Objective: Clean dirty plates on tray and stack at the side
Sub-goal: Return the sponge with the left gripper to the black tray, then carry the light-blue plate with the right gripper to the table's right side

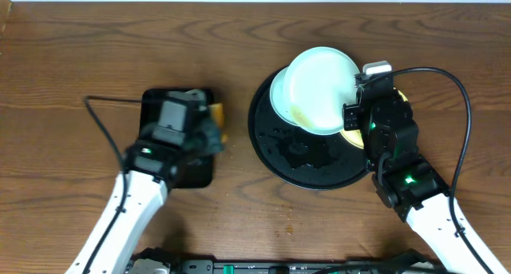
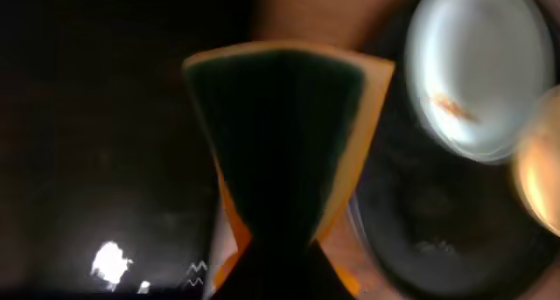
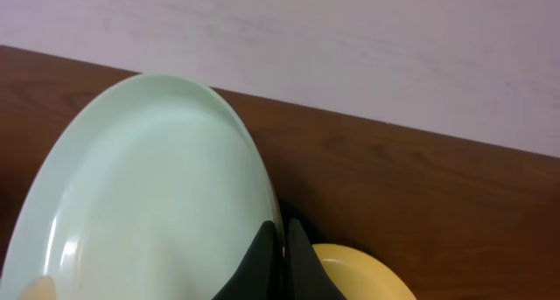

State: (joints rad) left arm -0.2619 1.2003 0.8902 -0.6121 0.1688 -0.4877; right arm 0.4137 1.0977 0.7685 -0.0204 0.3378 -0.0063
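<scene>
Closest to the overhead camera are the two arms. The left gripper (image 1: 207, 135) hangs over the rectangular black tray (image 1: 156, 98) on the left of the table (image 1: 64, 58), its jaws clamped on a sponge (image 1: 216, 122) that sticks out towards the middle. The right gripper (image 1: 354, 108) is pinched on the right rim of a pale plate (image 1: 319, 86), which sits above the far part of the round black tray (image 1: 307, 168) and reaches past its far rim. This plate overlaps a second pale plate (image 1: 277, 94) on its left, and a brown smear shows where the two meet. A yellow plate (image 1: 352, 138) peeks out from under the right gripper, on the right side of the round tray.

From the left wrist, the sponge fills the middle, its dark green face towards the lens and its orange edges on either side, squeezed narrow at the bottom where the jaws grip it. Blurred at the right are a pale plate with a brown streak, a yellowish plate and the glossy round tray.

From the right wrist, the dark fingers (image 3: 262, 265) are closed together on the pale plate's rim, and the plate stands tilted. The yellow plate lies just beside the fingers, lower right, with the table and a pale wall (image 3: 350, 46) behind.
</scene>
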